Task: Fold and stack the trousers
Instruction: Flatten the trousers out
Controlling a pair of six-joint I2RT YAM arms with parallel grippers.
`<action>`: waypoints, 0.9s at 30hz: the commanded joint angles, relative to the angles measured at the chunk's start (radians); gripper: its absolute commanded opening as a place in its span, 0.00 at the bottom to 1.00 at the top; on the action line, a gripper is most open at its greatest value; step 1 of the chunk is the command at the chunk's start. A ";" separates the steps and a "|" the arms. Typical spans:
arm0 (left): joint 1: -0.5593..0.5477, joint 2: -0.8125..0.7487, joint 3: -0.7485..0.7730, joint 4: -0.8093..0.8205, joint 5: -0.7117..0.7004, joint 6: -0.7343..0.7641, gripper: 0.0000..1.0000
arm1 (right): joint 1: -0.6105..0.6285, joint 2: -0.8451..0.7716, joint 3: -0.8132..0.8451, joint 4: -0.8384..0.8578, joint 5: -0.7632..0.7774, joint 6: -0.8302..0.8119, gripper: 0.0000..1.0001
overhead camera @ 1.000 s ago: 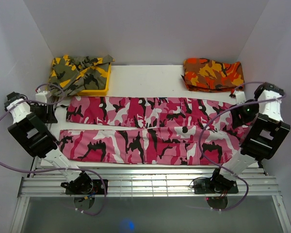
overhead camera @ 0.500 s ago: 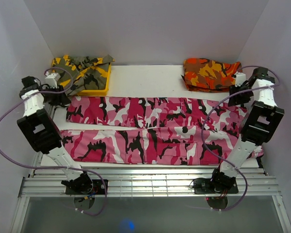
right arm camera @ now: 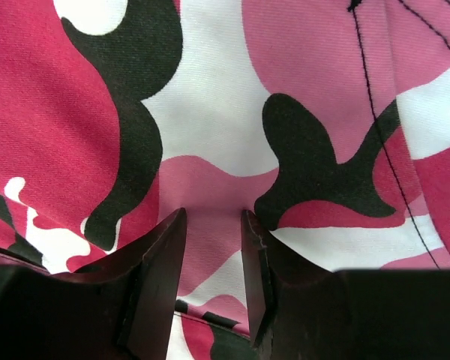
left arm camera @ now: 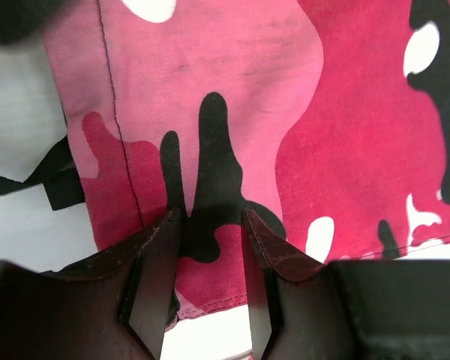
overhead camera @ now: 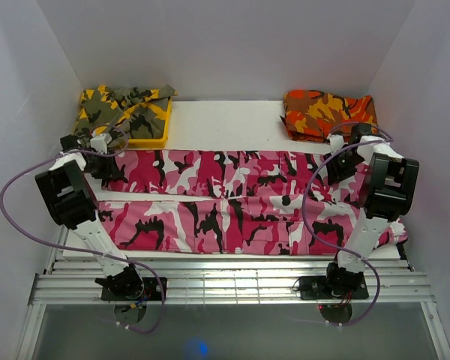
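Mostly flat trousers [overhead camera: 232, 217] — woven twill, pink-white-black blotches, stitched seams

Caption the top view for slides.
The trousers lie flat, left gripper and right gripper at opposite ends of the far leg.

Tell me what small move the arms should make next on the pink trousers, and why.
Probably close both grippers. The left gripper and right gripper sit low over opposite ends of the far leg of the trousers, fingers apart with flat cloth between them, so pinching it seems the step before folding.
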 commanded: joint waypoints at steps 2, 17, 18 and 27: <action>0.014 -0.063 -0.162 -0.026 -0.144 0.085 0.49 | 0.014 -0.023 -0.083 0.020 0.037 -0.038 0.41; 0.181 -0.034 0.189 -0.419 0.057 0.285 0.56 | 0.051 -0.130 -0.105 -0.035 0.000 -0.102 0.44; 0.175 -0.001 0.279 -0.477 0.066 0.299 0.57 | 0.036 -0.124 -0.014 -0.064 -0.014 -0.116 0.44; 0.097 0.173 0.593 -0.581 0.030 0.395 0.57 | -0.033 0.068 0.406 -0.350 0.055 -0.415 0.61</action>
